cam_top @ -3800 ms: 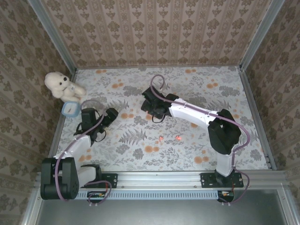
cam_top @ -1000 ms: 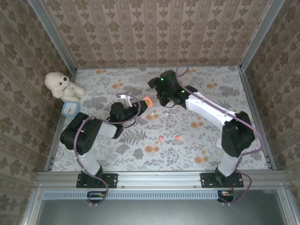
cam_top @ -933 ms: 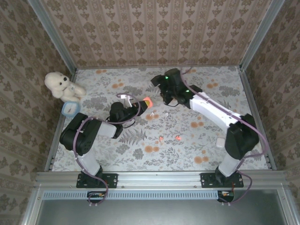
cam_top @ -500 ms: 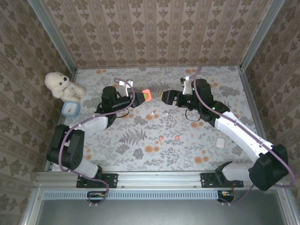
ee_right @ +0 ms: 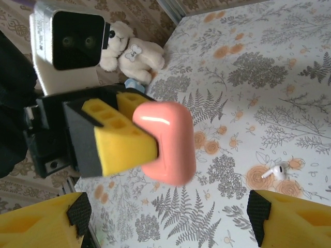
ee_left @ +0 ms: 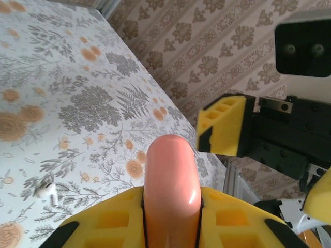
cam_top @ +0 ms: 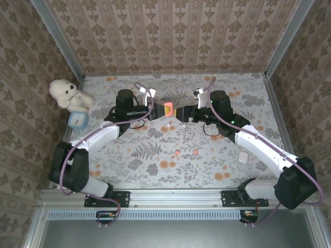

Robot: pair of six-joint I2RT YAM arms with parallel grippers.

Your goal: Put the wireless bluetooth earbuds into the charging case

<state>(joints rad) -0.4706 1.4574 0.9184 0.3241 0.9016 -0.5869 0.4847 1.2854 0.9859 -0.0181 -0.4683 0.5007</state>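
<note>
A salmon-pink charging case (cam_top: 168,108) hangs above the table's back middle, with my left gripper (cam_top: 161,110) shut on it. In the left wrist view the case (ee_left: 171,173) stands up between the yellow fingers (ee_left: 106,219). My right gripper (cam_top: 182,114) faces it from the right, open, a short gap away. In the right wrist view the case (ee_right: 168,143) floats ahead of my own spread fingertips (ee_right: 292,219). Two orange-red earbuds (cam_top: 177,153) (cam_top: 196,152) lie on the table further forward. A white earbud (ee_right: 274,171) lies below the case, also in the left wrist view (ee_left: 45,190).
A white teddy bear (cam_top: 66,93) and a small blue-and-white object (cam_top: 76,120) sit at the left edge. A white pebble-like case (cam_top: 243,156) lies at the right. Metal rails and patterned walls ring the floral table (cam_top: 129,165).
My left gripper has carried the pink case right and toward the back. My right arm has swung round to face it, and the gap between them has narrowed.
</note>
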